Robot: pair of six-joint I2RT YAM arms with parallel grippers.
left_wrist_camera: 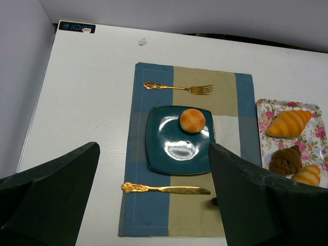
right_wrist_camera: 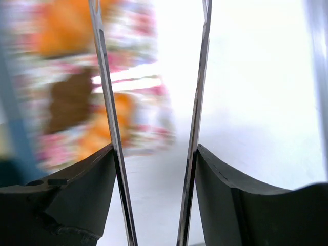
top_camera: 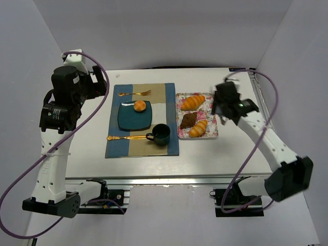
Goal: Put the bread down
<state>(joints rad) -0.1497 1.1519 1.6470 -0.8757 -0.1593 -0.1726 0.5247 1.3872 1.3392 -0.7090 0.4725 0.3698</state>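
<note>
The bread, a small round golden-orange bun point(top_camera: 139, 106), lies on the far right part of a dark teal square plate point(top_camera: 128, 120) on the placemat. It also shows in the left wrist view point(left_wrist_camera: 192, 120), on the same plate point(left_wrist_camera: 164, 148). My left gripper point(top_camera: 101, 84) is raised over the table's left side, open and empty point(left_wrist_camera: 154, 149), well short of the bun. My right gripper point(top_camera: 219, 106) hovers at the right edge of the floral tray, part open, holding metal tongs; that view is blurred.
A blue and tan placemat point(top_camera: 169, 97) holds a gold fork point(top_camera: 135, 93), a gold knife point(top_camera: 125, 137) and a dark mug point(top_camera: 160, 134). The floral tray point(top_camera: 214, 134) holds two croissants point(top_camera: 192, 102) point(top_camera: 198, 128) and a chocolate pastry point(top_camera: 188, 120).
</note>
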